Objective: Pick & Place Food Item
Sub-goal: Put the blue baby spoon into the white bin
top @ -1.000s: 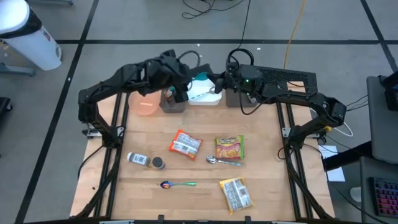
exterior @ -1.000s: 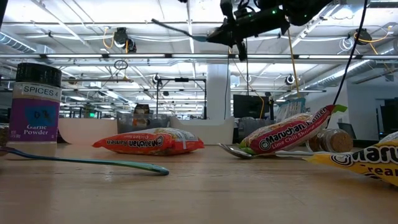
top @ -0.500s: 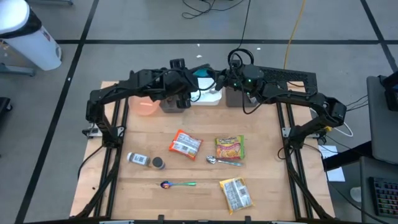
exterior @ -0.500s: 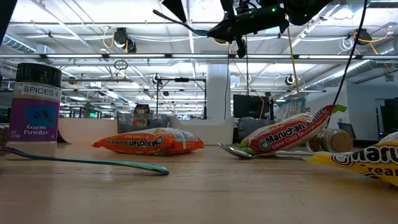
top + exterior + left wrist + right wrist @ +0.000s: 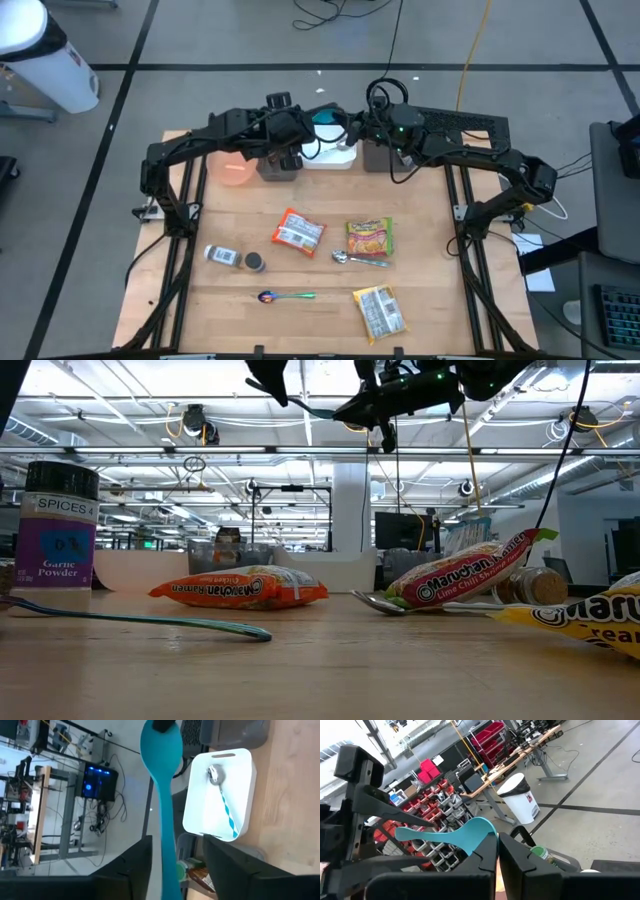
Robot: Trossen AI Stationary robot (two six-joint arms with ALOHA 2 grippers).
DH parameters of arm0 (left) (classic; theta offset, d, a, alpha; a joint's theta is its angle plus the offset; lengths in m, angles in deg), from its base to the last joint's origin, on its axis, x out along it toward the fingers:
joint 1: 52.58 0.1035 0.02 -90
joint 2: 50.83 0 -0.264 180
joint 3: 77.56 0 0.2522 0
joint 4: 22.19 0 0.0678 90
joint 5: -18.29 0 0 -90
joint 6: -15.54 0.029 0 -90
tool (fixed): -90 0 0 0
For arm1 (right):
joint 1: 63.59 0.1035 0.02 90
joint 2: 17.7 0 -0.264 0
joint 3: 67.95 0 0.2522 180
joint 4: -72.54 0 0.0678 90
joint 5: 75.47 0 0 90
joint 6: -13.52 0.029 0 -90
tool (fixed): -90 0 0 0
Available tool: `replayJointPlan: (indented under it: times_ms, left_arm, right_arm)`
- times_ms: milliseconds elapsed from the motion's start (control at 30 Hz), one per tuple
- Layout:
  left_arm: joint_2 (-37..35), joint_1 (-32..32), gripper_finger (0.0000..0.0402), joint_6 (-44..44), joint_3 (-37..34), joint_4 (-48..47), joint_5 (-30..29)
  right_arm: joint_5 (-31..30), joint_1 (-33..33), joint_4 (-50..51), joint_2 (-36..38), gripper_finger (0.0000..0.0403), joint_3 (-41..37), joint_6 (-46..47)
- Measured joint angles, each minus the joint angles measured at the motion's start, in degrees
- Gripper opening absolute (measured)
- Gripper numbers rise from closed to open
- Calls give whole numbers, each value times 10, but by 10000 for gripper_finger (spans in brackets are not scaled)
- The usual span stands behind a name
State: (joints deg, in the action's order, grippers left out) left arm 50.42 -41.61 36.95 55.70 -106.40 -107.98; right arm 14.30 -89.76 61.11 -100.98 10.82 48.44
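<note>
High view: both arms meet above the white tray [image 5: 336, 160] at the far edge of the table, with a teal spoon [image 5: 326, 119] spanning between them.
Right gripper [image 5: 497, 846]: pressed together on the bowl of the teal spoon, holding it in the air above the tray.
Left gripper [image 5: 175, 862]: fingers spread either side of the spoon's handle, with a gap visible on each side, so nothing is pinched yet.
Step in hand: judged to be a handover of the spoon from the right arm to the left.
Task's thing: the food items are three ramen packets lying flat on the table, well apart from the tray toward the near edge. The orange packet [image 5: 298, 232] is nearest the tray, the red-and-green packet lies beside it, and the yellow packet is farthest. No gripper is near any of them.
Tray contents: a small striped-handle spoon [image 5: 223, 800] lies inside.
Recommendation 1: centre the handle between the left fingers before closing; in the left wrist view it sits nearer one finger.
Recommendation 2: the right gripper should hold until the left grip is firm, then release without twisting.
Recommendation 3: grip the handle well back from the bowl, leaving the bowl free.
Risk: early release would likely drop the spoon onto the tray or behind it.
Discrepancy: the task names a food item, but a utensil is being handled.
</note>
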Motion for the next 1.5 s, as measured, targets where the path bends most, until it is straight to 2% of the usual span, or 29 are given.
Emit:
replayJointPlan:
  times_ms: [467,733,867,1033,1100,1200,1500]
  left_arm:
    - [0,3,91,-3,0,3,2]
    - [0,4,30,-5,1,4,-2]
    - [0,6,30,-6,1,5,-2]
    - [0,6,63,-6,1,4,2]
    - [0,6,57,-6,1,3,2]
    - [0,6,27,-7,1,4,1]
    - [0,6,30,-7,1,4,1]
  right_arm:
    - [0,0,-2,0,0,0,0]
    - [0,0,-2,0,0,0,0]
    - [0,0,-2,0,0,0,0]
    - [2,0,-3,0,0,0,2]
    - [2,0,-3,0,0,0,3]
    - [2,0,-3,0,0,0,4]
    - [4,0,-3,0,0,0,3]
